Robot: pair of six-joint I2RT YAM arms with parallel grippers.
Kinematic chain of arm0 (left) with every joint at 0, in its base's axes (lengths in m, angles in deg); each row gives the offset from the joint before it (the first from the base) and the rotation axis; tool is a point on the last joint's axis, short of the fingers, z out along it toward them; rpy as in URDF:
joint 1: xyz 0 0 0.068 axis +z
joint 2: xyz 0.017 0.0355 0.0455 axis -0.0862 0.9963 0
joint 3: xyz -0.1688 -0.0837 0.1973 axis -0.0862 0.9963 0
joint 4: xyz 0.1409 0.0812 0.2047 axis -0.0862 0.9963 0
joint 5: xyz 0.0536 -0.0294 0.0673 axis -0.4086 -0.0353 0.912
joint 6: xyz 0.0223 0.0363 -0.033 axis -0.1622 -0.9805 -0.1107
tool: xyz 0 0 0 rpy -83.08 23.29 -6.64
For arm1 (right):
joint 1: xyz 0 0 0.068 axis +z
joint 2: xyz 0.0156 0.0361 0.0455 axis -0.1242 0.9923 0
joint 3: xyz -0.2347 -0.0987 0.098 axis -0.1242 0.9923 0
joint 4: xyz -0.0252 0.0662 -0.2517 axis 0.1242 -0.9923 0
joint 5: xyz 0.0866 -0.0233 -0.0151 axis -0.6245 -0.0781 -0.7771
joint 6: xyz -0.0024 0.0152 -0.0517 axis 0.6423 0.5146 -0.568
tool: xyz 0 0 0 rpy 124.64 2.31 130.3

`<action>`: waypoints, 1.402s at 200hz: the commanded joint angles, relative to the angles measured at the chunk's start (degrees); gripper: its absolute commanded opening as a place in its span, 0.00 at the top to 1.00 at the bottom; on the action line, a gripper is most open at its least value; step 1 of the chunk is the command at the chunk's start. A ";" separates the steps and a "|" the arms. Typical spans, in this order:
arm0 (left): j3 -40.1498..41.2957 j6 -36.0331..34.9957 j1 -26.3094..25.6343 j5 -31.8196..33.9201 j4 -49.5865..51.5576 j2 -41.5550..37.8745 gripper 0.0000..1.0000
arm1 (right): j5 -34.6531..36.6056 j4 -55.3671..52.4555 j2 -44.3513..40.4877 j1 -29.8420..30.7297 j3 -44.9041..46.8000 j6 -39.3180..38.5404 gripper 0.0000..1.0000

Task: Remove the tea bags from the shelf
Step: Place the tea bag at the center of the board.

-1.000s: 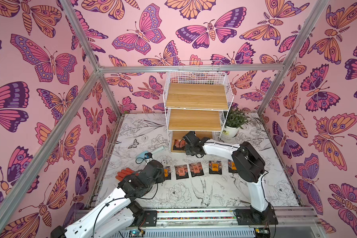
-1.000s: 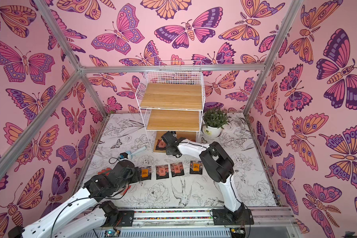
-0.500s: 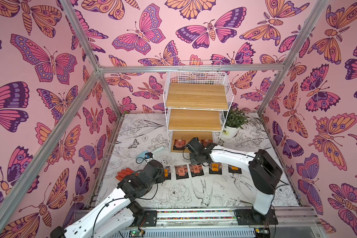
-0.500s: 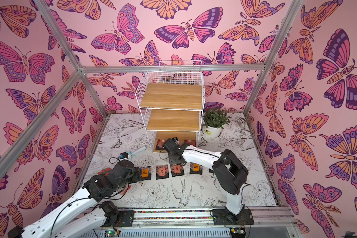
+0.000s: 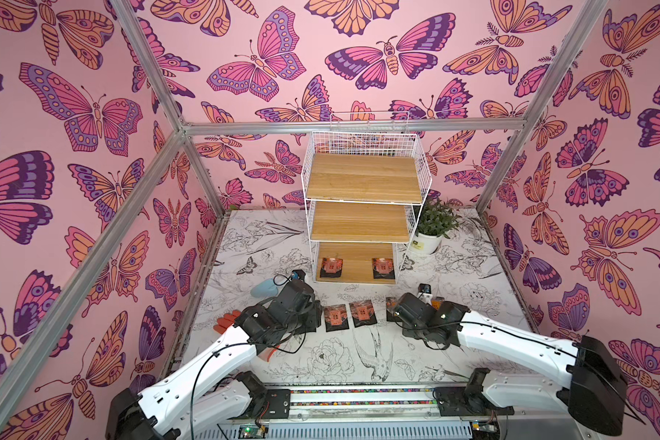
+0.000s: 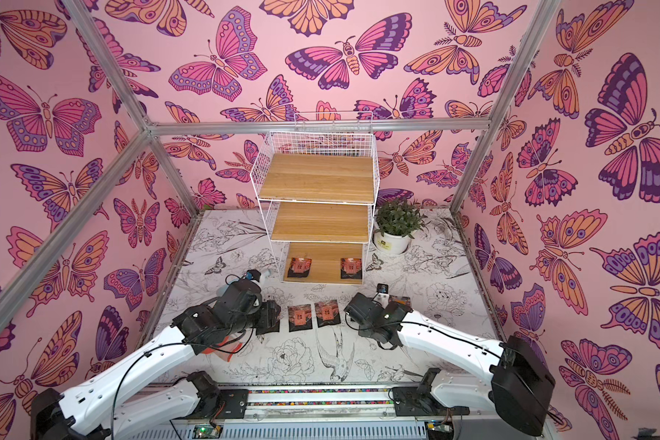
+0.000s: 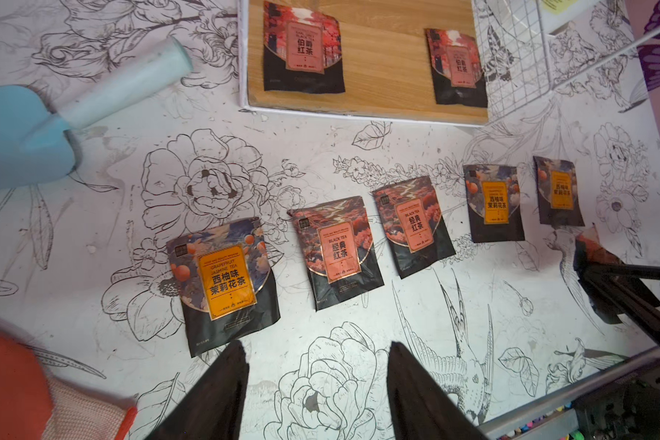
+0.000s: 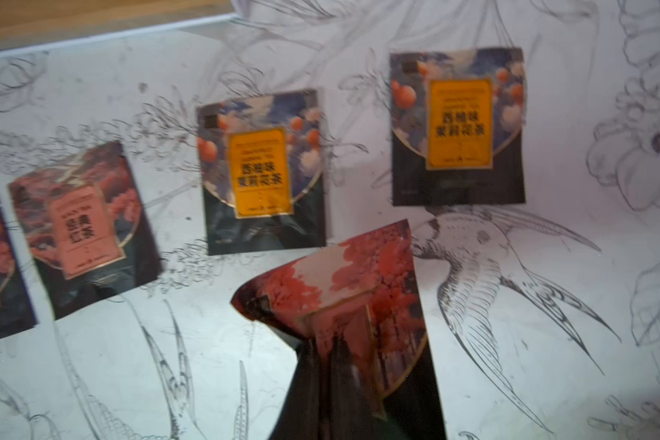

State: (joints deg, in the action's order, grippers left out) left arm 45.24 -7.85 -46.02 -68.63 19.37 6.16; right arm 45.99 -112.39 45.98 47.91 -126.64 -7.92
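**Task status: partly complete, judged from the present layout.**

1. **Shelf**. The two upper boards are bare. The bottom board carries two reddish-pink tea bags, one at each front corner, well apart from each other.

2. **Counter**. Five tea bags lie flat, side by side, in a row in front of the shelf. In the left wrist view these are an orange-labelled sachet, two black-tea sachets and two more orange-labelled sachets.

3. **Right tool**. It is closed on a sixth tea bag, a reddish-pink one, gripped by its dark lower edge. The sachet curls upward and hangs above the counter, just in front of the two orange-labelled sachets at that end of the row.

4. **Left tool**. Its jaws are apart and empty. It hovers over the counter just in front of the orange-labelled sachet at the opposite end of the row.

**Outstanding work.** Set down the held sachet, then retrieve the two on the bottom board. Six of the eight visible sachets are off the shelf.
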 commanded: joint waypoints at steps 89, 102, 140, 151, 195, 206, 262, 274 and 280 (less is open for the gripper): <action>3.24 -0.16 0.47 -2.02 -4.36 -1.29 0.37 | -4.77 0.17 -5.23 -11.15 9.43 -0.37 1.00; 3.12 -0.21 0.47 -1.84 -4.42 -0.96 0.37 | -5.50 0.73 -4.64 -11.20 9.72 -0.19 1.00; 3.06 0.32 0.49 -1.29 -4.58 -0.43 0.37 | -5.25 -0.37 -1.60 -11.72 8.30 1.61 0.88; 3.06 0.24 0.52 -1.10 -4.55 -0.63 0.37 | -5.46 -0.79 -0.68 -11.71 7.75 1.62 0.82; 2.89 -0.03 0.56 -1.03 -4.36 -0.28 0.37 | -5.34 -3.98 -2.67 -11.72 5.70 1.62 0.53; 2.62 0.05 0.56 -1.00 -4.34 0.07 0.36 | -4.79 -5.10 -3.95 -11.72 4.92 1.52 0.50; 0.29 -0.98 0.55 -3.88 -7.11 5.87 0.34 | -3.00 -6.37 -5.54 -11.70 1.62 -0.10 0.49; -0.47 -1.51 0.43 -4.94 -8.79 8.21 0.30 | -1.03 -6.54 -6.28 -11.78 0.79 -0.64 0.42; -0.88 -1.35 0.00 -4.80 -9.71 9.29 0.26 | 0.03 -6.46 -6.76 -11.78 0.45 -0.94 0.37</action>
State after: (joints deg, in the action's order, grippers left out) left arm 46.42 -8.44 -45.83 -71.47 13.65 12.02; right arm 41.42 -116.65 40.74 36.44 -123.64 -7.20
